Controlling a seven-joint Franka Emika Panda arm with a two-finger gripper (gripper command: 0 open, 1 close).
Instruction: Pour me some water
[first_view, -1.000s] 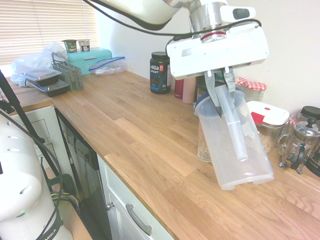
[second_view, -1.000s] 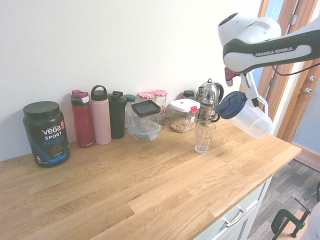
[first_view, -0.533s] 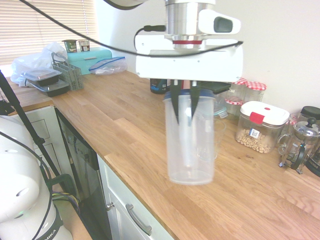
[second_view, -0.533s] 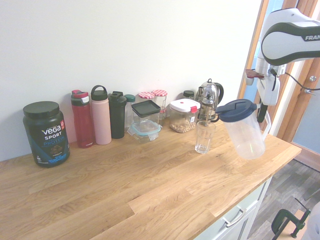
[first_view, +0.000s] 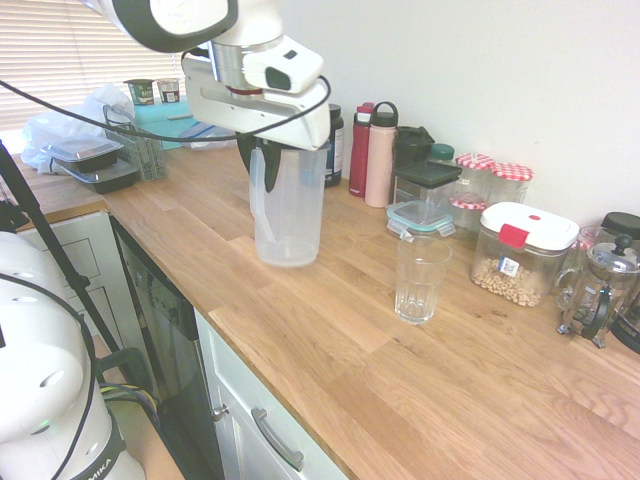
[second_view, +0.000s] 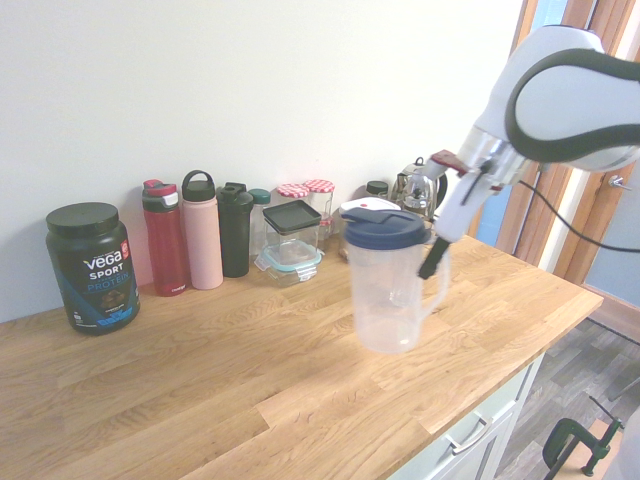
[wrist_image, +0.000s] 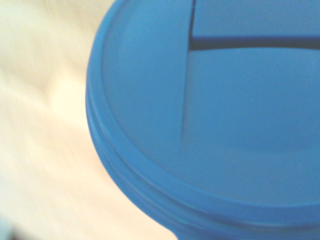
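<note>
A white robot arm's pincer (second_view: 437, 258), pinched shut on the handle, holds a clear plastic jug with a dark blue lid (first_view: 288, 205) upright just above the wooden tabletop (first_view: 330, 330). In the last second the jug has swung away from its tilted position over the ribbed clear drinking glass (first_view: 421, 279), back to vertical, and now hangs well to the left of the glass in the first exterior view. That suggests the pouring motion is over and the jug is being returned. The jug looks empty, and no water is visible in the glass. Along the wall further right stand bottles, red-checked jars and a clear tub with a white lid (first_view: 523, 252) holding beige pieces.
</note>
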